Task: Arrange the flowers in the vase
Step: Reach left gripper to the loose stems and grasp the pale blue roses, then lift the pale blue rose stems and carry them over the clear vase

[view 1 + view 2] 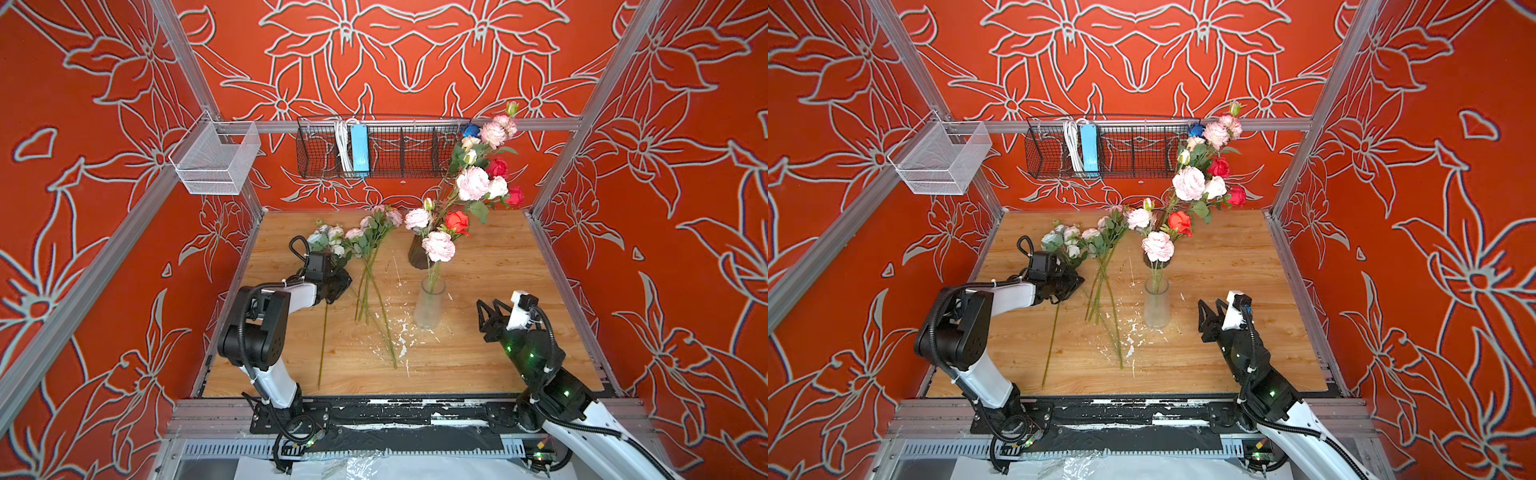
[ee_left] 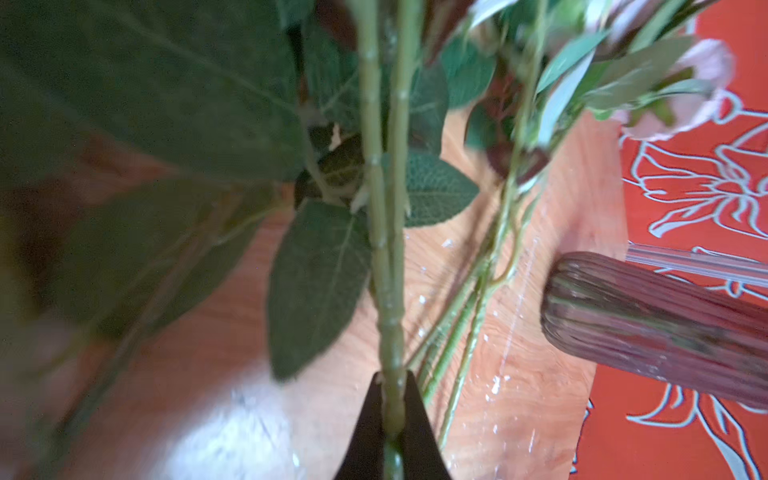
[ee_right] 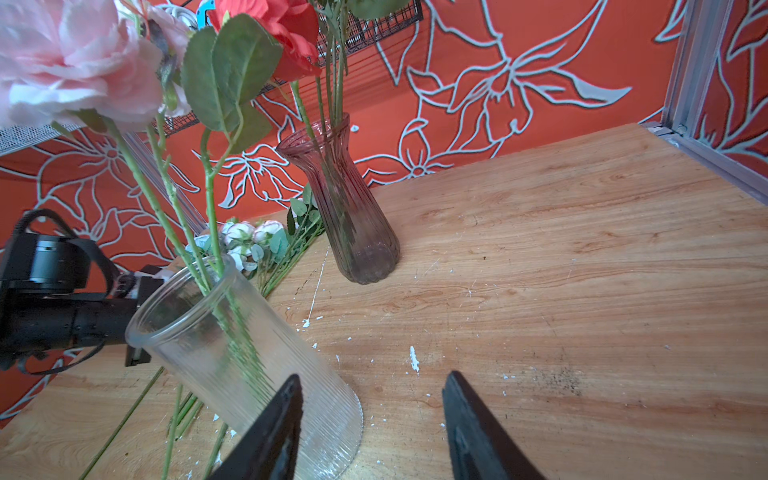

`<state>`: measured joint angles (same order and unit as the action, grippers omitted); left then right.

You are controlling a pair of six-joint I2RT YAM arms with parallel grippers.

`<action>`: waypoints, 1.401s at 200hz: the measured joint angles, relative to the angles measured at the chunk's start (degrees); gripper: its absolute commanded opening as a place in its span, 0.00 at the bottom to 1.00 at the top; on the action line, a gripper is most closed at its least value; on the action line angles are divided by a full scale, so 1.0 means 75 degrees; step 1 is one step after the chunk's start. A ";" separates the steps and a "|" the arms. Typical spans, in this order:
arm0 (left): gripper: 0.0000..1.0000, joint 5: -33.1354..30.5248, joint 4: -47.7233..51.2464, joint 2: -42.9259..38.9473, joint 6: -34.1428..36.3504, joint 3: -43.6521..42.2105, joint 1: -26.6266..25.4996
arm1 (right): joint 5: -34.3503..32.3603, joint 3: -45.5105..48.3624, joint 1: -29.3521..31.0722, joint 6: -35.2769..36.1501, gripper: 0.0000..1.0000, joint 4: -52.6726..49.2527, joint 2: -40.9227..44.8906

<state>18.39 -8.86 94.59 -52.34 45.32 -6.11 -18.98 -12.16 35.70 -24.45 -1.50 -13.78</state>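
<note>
My left gripper (image 1: 337, 286) (image 2: 392, 382) is shut on the green stem (image 2: 384, 249) of a pale blue and white flower (image 1: 328, 237) lying at the table's left. More loose pink flowers (image 1: 370, 232) (image 1: 1102, 249) lie beside it. A clear ribbed vase (image 1: 430, 307) (image 1: 1156, 307) (image 3: 249, 353) holds a pink peony (image 1: 439, 246). Behind it a dark purple vase (image 1: 415, 253) (image 3: 353, 216) (image 2: 648, 320) holds several pink, white and red flowers (image 1: 473, 183). My right gripper (image 1: 487, 307) (image 1: 1208, 309) (image 3: 374, 376) stands open and holds nothing, just right of the clear vase.
The wooden table (image 1: 498, 270) carries white flecks (image 1: 401, 332) near the clear vase. A black wire basket (image 1: 386, 166) with a blue power strip (image 1: 359, 149) hangs on the back wall. A white mesh basket (image 1: 216, 160) hangs at the left rail.
</note>
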 measured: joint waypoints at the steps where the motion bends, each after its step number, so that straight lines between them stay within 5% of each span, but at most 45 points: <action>1: 0.06 0.0000 0.0000 -0.0023 -0.0003 -0.0012 0.0000 | 0.0000 0.0000 0.0000 -0.0003 0.56 0.0000 0.0000; 137: 0.00 -0.0443 0.1373 -0.5715 0.0667 -0.0152 -0.0283 | -0.0003 0.0000 0.0000 0.0000 0.56 0.0000 -0.0003; 206: 0.00 -0.0769 -0.0510 -0.5901 0.3104 0.0938 -0.3214 | -0.0009 0.0000 0.0000 0.0000 0.56 0.0000 -0.0003; 280: 0.00 -0.0516 -0.2413 -0.3582 0.5441 0.2973 -0.4916 | -0.0015 0.0000 0.0000 0.0003 0.56 0.0000 -0.0003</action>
<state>14.52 -26.96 67.72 -11.53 67.61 -42.98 -19.09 -12.16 35.70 -24.43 -1.50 -13.80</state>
